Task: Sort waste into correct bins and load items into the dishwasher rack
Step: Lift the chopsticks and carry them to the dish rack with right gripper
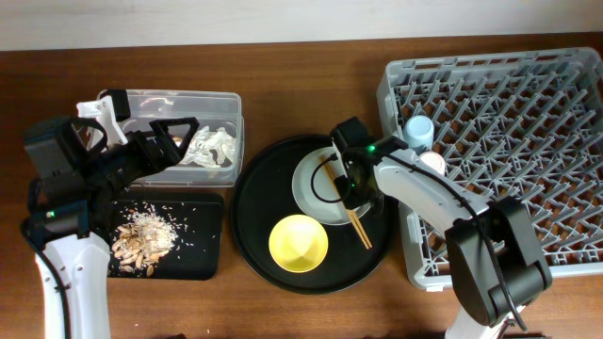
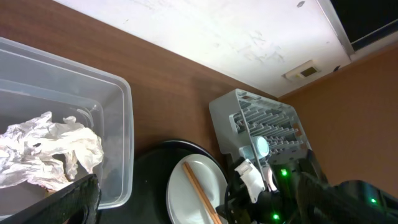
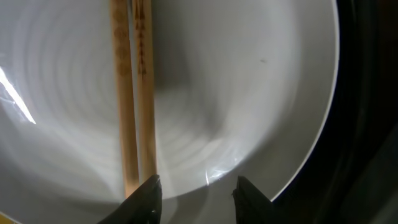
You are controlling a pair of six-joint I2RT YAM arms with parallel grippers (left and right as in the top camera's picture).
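I work at a brown wooden table (image 1: 283, 75) with four things directly on it. The clear plastic box (image 1: 179, 93) sits at 10 o'clock and the flat black tray (image 1: 203, 247) at 8, just beside it. The large round black tray (image 1: 252, 212) is near 6, and the grey dishwasher rack (image 1: 490, 58) fills 3 o'clock.
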